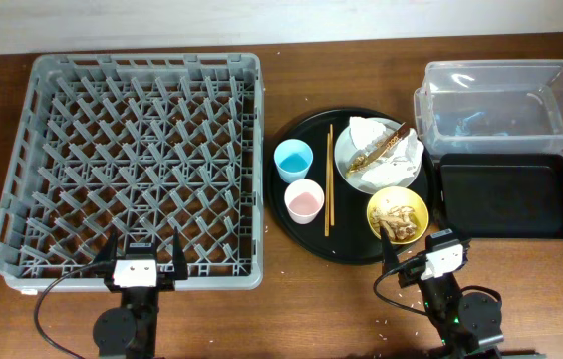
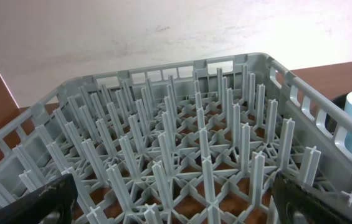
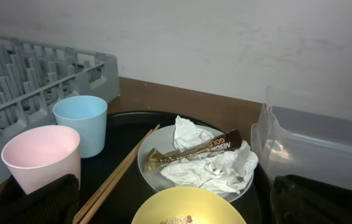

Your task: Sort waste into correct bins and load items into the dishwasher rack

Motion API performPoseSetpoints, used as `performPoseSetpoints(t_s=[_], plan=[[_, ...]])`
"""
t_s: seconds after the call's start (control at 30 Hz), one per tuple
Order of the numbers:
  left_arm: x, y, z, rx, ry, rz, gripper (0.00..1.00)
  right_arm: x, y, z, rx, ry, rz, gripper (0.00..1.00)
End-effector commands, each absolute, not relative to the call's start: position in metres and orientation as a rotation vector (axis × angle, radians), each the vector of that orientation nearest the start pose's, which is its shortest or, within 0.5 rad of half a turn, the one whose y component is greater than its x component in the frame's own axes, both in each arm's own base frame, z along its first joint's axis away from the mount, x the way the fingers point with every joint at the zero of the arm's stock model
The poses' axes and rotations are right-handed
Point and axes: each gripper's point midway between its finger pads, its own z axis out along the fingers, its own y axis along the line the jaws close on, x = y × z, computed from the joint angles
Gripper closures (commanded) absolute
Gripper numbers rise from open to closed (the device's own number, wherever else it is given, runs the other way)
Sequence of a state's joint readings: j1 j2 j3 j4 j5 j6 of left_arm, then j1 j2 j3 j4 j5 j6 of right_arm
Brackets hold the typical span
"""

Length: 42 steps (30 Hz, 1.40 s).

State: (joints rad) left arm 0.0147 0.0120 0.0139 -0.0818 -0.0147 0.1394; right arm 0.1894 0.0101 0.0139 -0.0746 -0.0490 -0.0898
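The grey dishwasher rack [image 1: 132, 160] fills the left and holds nothing. On the round black tray [image 1: 291, 214] stand the blue cup [image 1: 293, 160], pink cup [image 1: 304, 200], chopsticks [image 1: 327, 179], the plate [image 1: 351, 172] with white napkins [image 1: 369, 135] and the gold-brown wrapper [image 1: 381, 148], and the yellow bowl [image 1: 398, 213] with food scraps [image 1: 397, 211]. The clear tub [image 1: 500, 105] and black tray bin [image 1: 508, 195] lie at the right. My left gripper [image 1: 141, 261] is open at the rack's near edge. My right gripper [image 1: 430, 261] is open on the near side of the yellow bowl [image 3: 188, 208].
The right wrist view shows the pink cup [image 3: 40, 155], blue cup [image 3: 81, 123], chopsticks [image 3: 121, 171], napkins [image 3: 216, 168] and wrapper [image 3: 194, 149] ahead, with the clear tub [image 3: 319, 149] at the right. The left wrist view looks over the rack pegs [image 2: 182, 143].
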Motion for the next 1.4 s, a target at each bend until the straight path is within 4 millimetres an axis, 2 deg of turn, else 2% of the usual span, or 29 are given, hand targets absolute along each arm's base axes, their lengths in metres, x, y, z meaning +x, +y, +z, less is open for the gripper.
performPoseSetpoints(t_s=[0.0,1.37], plan=[[0.2458,0.0083,0.1563,0.1,1.65,0.152,0.01,0.24,0.0544,0.1569,-0.268,1.623,0.113,0.02],[0.2459,0.0087,0.1578,0.098,1.644,0.155,0.0,0.2409,0.0503,0.157,-0.25,1.626,0.092,0.01]])
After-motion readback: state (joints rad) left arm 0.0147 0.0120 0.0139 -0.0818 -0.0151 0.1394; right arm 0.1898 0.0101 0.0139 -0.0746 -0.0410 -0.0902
